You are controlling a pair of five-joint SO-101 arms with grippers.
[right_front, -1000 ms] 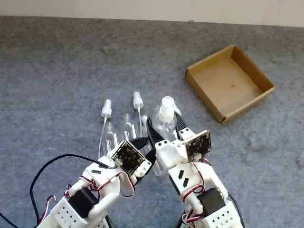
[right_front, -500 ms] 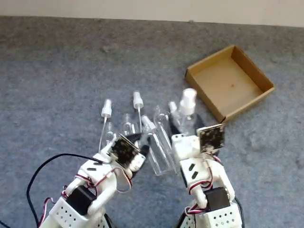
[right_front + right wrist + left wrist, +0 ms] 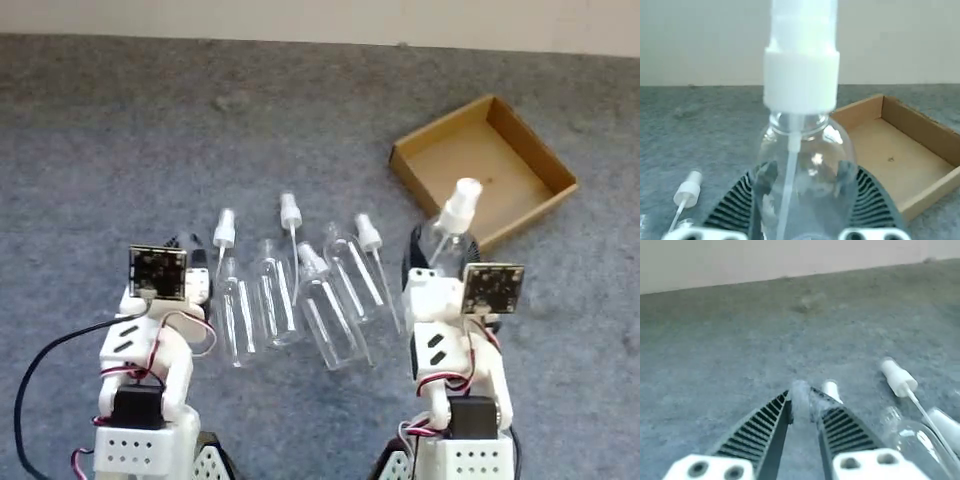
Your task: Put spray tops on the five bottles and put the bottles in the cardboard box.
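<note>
The right pincer [image 3: 802, 202] is grasping a clear bottle [image 3: 805, 150] around its body, both ribbed fingers [image 3: 732, 207] pressing against the sides. The bottle is standing upright in the grip, wearing a white spray top [image 3: 801, 75], and in the high view it is hovering just at the near wall of the open cardboard box [image 3: 425, 200]. The left pincer [image 3: 801, 400] is clenched on nothing, its tips pointing at the grey worktop [image 3: 120, 130] beside the outermost lying bottle. Between the two arms, four more bottles [image 3: 275, 300] are lying side by side on the worktop, with loose spray tops [image 3: 224, 228] resting among them, thin tubes trailing
</note>
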